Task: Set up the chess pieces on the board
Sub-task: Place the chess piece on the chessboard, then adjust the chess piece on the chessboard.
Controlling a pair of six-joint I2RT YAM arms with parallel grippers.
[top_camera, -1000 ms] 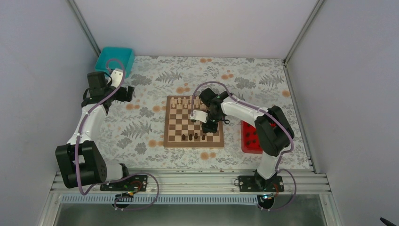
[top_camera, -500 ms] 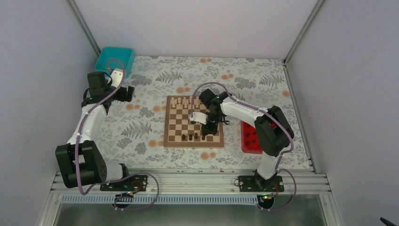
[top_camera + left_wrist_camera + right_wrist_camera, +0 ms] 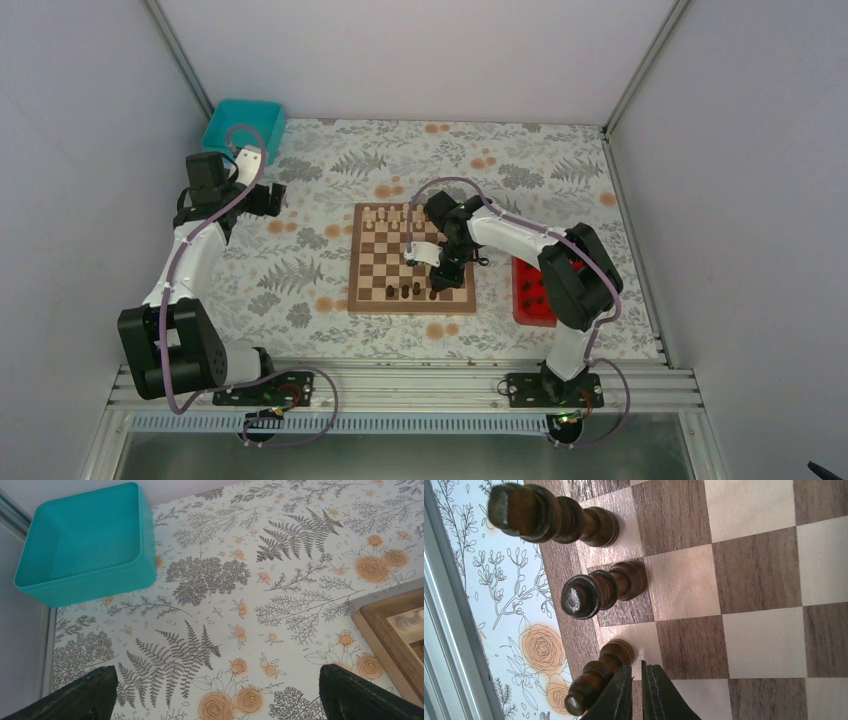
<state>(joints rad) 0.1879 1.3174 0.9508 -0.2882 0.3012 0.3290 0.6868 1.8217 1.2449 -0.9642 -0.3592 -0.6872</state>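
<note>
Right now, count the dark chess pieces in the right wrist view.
3, lined along the board's edge: top piece, middle piece, bottom piece beside the right gripper. Others may lie outside this view.

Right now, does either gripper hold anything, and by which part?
Nothing. The right gripper is shut and empty, a dark chess piece just beside it; the left gripper is open and empty.

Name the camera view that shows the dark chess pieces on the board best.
Right wrist: three dark chess pieces show large, standing on the board at its edge squares. The top view shows them as tiny specks; the left wrist view only a board corner.
</note>
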